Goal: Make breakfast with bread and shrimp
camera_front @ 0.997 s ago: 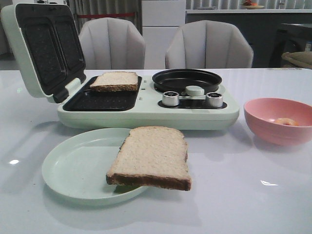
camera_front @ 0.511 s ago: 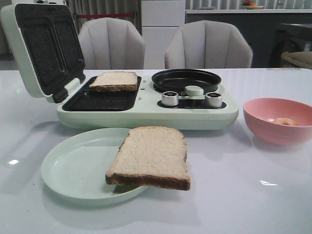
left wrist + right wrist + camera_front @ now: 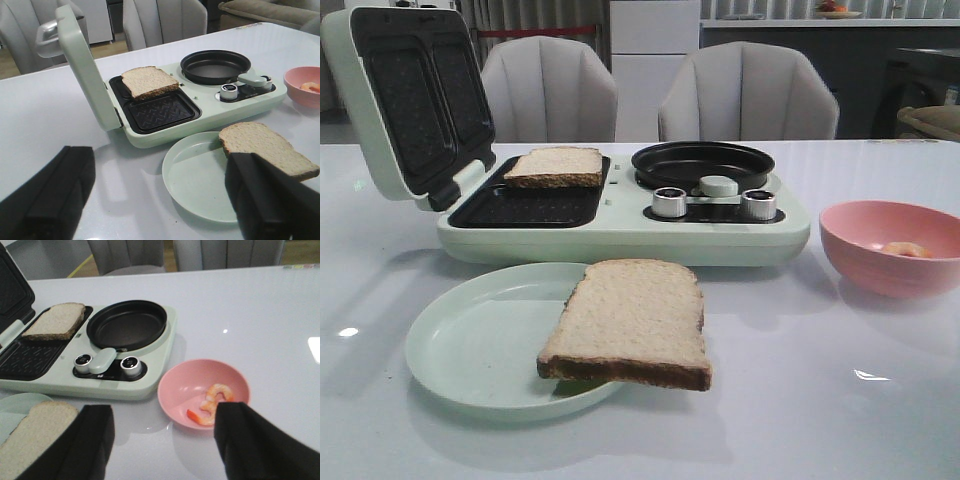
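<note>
Blocky matte-black fingers [image 3: 52, 197]

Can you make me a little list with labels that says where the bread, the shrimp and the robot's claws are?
bread one: a slice on the far section of the open sandwich maker's grill plate
bread two: a slice lying half on the pale green plate, sticking out over its rim
shrimp: curled orange-pink pieces in the pink bowl, right of the sandwich maker
round pan: black, nothing in it
left claw: open, holding nothing, above the plate
right claw: open, holding nothing, near the bowl
</note>
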Robot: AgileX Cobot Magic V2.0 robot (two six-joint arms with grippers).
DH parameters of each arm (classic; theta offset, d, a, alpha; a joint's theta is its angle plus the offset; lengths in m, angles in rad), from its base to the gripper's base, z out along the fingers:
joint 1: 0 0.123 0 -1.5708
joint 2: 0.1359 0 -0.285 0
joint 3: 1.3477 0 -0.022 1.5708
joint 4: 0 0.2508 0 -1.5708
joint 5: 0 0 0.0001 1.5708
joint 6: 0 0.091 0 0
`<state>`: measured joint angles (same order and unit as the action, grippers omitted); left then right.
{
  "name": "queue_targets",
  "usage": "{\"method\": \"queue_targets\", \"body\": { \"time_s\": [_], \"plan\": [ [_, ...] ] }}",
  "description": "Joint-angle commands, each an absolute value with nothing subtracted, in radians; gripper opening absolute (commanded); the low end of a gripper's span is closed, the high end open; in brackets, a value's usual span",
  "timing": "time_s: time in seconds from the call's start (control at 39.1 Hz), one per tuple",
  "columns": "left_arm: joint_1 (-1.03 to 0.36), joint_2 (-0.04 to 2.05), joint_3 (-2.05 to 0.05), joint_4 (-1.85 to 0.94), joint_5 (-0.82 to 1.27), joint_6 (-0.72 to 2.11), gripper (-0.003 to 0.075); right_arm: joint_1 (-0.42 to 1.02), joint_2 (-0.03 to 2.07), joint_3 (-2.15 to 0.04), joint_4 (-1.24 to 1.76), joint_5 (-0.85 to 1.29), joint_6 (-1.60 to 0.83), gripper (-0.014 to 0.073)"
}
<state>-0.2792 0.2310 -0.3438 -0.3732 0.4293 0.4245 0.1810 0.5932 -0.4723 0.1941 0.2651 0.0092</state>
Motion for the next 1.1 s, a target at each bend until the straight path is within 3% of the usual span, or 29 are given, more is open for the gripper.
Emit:
{"method": "queue_targets", "body": {
  "time_s": [0.0, 0.69, 1.07],
  "plan": [
    [-0.284, 0.239, -0.371, -0.396, 0.357, 0.421, 0.0582, 0.204, 0.685, -0.555, 0.239, 0.225, 0.007, 0.0566],
    [-0.284, 0.239, -0.371, -0.396, 0.357, 0.421, 0.0582, 0.368, 1.404, -0.836, 0.625, 0.395, -0.034, 0.056],
    [-0.284, 0.239, -0.371, -0.396, 0.357, 0.421, 0.0582, 0.383, 1.618, -0.928, 0.958, 0.477, -0.352, 0.0559]
  ]
}}
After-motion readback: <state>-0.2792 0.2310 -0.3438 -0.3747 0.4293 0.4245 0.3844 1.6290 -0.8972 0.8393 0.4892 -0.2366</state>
